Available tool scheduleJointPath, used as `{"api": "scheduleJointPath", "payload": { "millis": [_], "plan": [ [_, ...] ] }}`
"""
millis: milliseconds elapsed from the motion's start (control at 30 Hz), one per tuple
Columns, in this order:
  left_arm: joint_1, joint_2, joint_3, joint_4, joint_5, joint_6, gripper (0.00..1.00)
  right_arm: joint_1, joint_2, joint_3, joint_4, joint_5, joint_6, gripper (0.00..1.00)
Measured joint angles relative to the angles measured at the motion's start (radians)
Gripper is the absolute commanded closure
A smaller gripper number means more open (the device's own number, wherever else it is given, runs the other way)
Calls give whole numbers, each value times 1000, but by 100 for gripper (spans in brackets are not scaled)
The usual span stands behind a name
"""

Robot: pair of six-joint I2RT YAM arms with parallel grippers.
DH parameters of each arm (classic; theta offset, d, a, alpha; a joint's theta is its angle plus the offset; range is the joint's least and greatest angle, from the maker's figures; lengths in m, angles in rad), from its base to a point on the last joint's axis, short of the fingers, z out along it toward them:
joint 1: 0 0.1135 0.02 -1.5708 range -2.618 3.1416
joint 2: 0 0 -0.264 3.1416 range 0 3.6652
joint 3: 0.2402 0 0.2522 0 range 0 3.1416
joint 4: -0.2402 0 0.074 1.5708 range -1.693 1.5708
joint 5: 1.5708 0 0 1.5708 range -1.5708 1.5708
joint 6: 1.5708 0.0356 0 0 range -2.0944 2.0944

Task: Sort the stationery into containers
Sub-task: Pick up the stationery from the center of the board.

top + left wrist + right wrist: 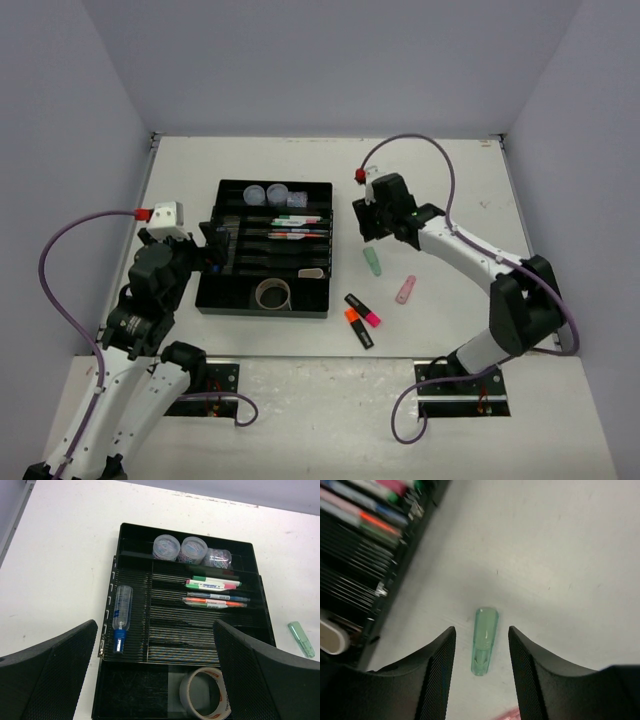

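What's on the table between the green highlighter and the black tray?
Only bare table separates the green highlighter and tray, shown in the right wrist view.

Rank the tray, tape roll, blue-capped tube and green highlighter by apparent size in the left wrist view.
1. Tray
2. Tape roll, enlarged by nearness to the camera
3. Blue-capped tube
4. Green highlighter

We look down on a white table (450,190) boxed in on three sides by plain, pale lavender-grey panels: a back wall (330,60), a left wall (60,120) and a right wall (590,110). Soft, even light falls across its surface, which carries a few faint scuffs and specks.
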Motion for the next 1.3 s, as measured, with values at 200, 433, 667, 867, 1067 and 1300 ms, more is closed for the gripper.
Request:
{"api": "scheduleJointPath", "payload": {
  "millis": [200,433,667,867,1067,1300],
  "plan": [
    [0,14,0,0,1,0,0,3,141,-63,-64,8,36,51],
    [0,18,0,0,1,0,0,3,171,-40,-62,-13,52,51],
    [0,21,0,0,3,0,0,3,221,-29,-73,-12,55,61],
    [0,21,0,0,5,0,0,3,241,-15,-95,-12,57,86],
    [0,21,0,0,5,0,0,4,245,2,-113,-5,51,91],
    [0,21,0,0,6,0,0,70,163,97,-161,58,-17,91]
  ]
}}
